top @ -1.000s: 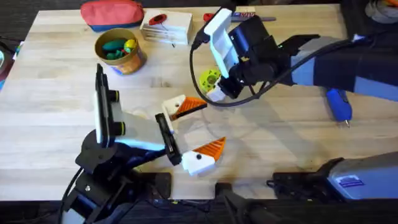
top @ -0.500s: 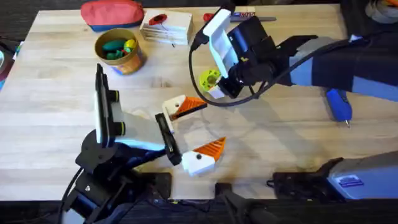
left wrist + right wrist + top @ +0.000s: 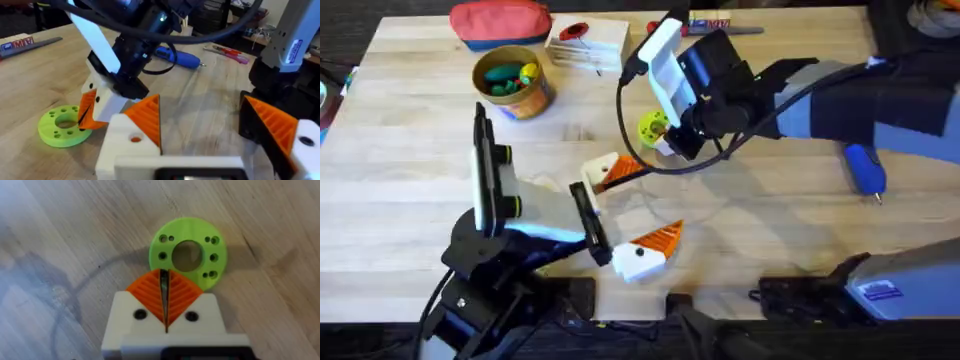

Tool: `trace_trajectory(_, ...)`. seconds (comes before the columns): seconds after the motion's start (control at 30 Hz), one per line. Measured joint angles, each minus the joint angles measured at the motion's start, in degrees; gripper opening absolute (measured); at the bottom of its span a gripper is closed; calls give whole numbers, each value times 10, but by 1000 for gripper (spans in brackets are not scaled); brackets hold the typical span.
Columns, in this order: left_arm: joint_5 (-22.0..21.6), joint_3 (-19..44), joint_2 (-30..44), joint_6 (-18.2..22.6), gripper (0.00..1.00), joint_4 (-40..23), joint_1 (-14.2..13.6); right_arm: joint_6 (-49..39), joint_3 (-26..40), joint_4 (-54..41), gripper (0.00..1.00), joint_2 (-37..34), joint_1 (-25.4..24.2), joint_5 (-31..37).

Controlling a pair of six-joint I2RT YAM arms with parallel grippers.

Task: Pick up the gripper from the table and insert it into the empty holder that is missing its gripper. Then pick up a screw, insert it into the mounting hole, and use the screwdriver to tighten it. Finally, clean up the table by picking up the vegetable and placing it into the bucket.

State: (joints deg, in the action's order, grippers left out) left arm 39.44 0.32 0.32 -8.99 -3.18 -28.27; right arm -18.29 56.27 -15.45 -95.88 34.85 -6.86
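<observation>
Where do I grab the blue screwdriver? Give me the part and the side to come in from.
Take the screwdriver by the middle of its thick blue handle, coming straight down from above and pinching across its width. It lies flat on the table toward the right side, with its metal tip pointing toward the arms' bases. The round handle's sides are free, while the short tip offers little to hold.

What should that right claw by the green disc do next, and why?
Probably lift straight up. The right claw is shut at the edge of the green disc, with a thin dark sliver between its pads, possibly a screw; I cannot tell.
</observation>
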Motion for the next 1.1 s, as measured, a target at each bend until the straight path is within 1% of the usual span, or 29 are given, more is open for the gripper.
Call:
trace_trajectory(0.03, 0, 0, 0, 0, 985, 0, 0, 0, 0, 0, 24, 0, 1, 1)
trace_trajectory(0.1, 0, 0, 0, 0, 985, 0, 0, 0, 0, 0, 6, 0, 1, 5)
trace_trajectory(0.4, 0, 0, 0, 0, 985, 0, 0, 0, 1, 3, 4, 1, 2, 51)
trace_trajectory(0.6, 0, 0, 0, 0, 985, 0, 0, 0, 3, -10, 4, 22, 2, 69)
trace_trajectory(0.83, 0, 0, 0, 0, 985, 0, 0, 0, 28, -70, 4, 53, 2, 73)
trace_trajectory(1.0, 0, 0, 0, 0, 985, 0, 0, 0, 58, -136, 4, 79, 2, 73)
trace_trajectory(1.1, 0, 0, 0, 0, 985, 0, 0, 0, 92, -191, 4, 105, 2, 75)
